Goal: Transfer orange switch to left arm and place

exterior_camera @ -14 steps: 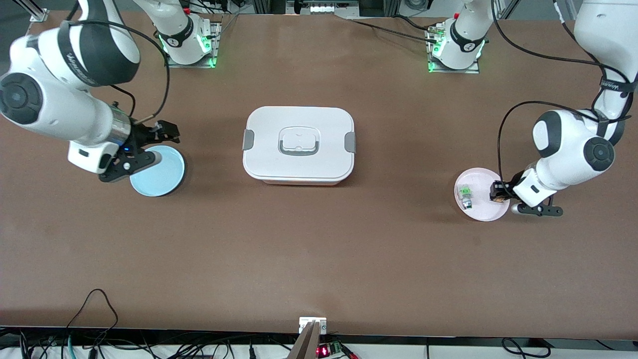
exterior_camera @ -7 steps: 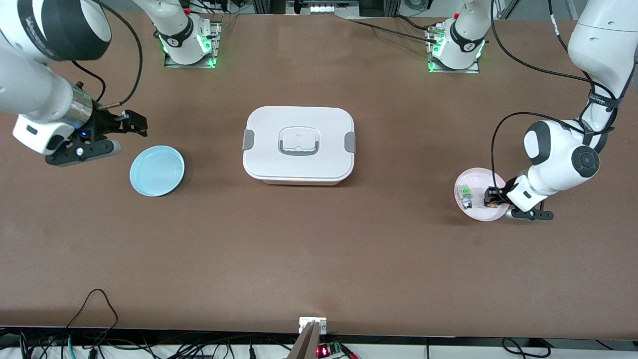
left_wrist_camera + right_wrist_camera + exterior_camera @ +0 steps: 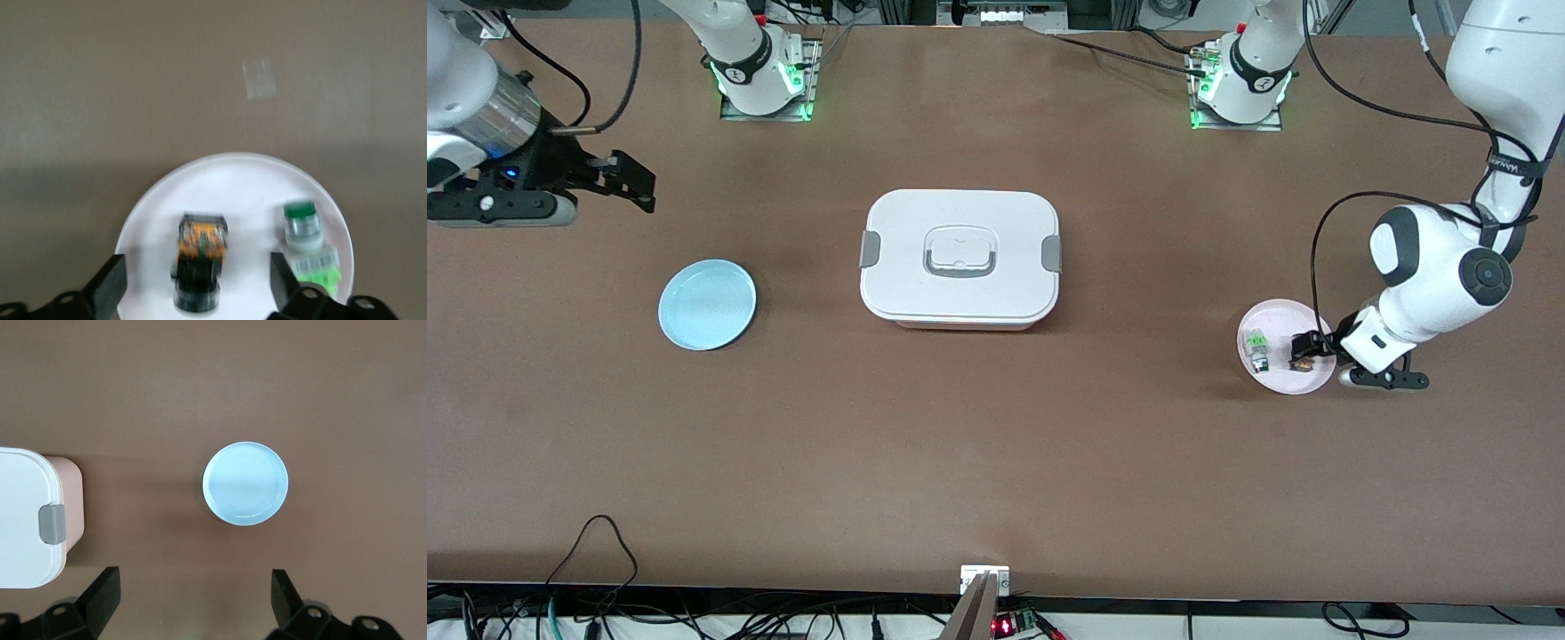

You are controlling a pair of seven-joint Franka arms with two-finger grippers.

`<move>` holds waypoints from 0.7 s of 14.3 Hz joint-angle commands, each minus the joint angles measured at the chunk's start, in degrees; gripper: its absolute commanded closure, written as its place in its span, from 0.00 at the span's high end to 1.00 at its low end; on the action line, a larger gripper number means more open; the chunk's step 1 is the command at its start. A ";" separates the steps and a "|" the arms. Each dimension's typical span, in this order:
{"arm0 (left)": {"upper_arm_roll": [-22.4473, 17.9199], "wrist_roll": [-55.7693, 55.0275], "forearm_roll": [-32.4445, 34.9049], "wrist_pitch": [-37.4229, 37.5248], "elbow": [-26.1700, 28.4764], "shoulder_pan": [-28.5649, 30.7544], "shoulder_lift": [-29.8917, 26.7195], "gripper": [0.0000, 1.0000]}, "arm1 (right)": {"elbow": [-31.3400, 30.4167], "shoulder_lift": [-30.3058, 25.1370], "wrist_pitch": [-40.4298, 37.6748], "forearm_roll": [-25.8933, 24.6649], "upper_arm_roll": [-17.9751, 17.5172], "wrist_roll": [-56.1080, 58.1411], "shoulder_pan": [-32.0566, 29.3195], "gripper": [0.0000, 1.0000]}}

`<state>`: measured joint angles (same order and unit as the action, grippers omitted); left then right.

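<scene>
A brown table (image 3: 996, 462) holds a pale blue plate (image 3: 707, 304) toward the right arm's end and a pink plate (image 3: 1267, 322) toward the left arm's end, the pink one carrying a small green-and-clear switch (image 3: 1257, 348).

The brown desk (image 3: 996, 444) carries 3 things directly. The white lidded box (image 3: 959, 259) with grey side clips sits at the middle. A light blue plate (image 3: 707, 304) lies toward the right arm's end, slightly nearer the front camera than the box. A pale pink plate (image 3: 1276, 373) lies toward the left arm's end, nearer the front camera still, and well apart from the box.
</scene>
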<state>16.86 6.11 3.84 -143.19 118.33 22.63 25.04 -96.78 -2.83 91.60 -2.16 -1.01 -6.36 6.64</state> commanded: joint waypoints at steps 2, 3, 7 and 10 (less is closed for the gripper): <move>-0.34 0.22 1.44 3.60 6.13 -3.10 -13.32 1.00 | -2.88 -3.75 0.24 -1.00 0.92 -0.41 1.00 1.00; -0.34 0.39 1.44 6.32 5.08 -3.91 -16.92 1.00 | -3.93 -4.89 0.59 -0.91 0.83 -0.15 1.00 1.00; -0.25 0.57 1.26 27.64 -6.06 -6.72 -25.29 1.00 | -4.64 -7.28 -2.39 -0.04 0.83 -0.41 1.00 1.00; -0.25 1.79 1.26 41.29 -16.52 -7.95 -27.15 1.00 | -4.12 -7.28 -0.73 0.58 0.39 -0.84 1.09 1.00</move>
<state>17.17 6.27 3.88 -108.64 108.52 15.59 -3.07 -100.03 -9.08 89.77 -2.05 -0.70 -6.36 6.99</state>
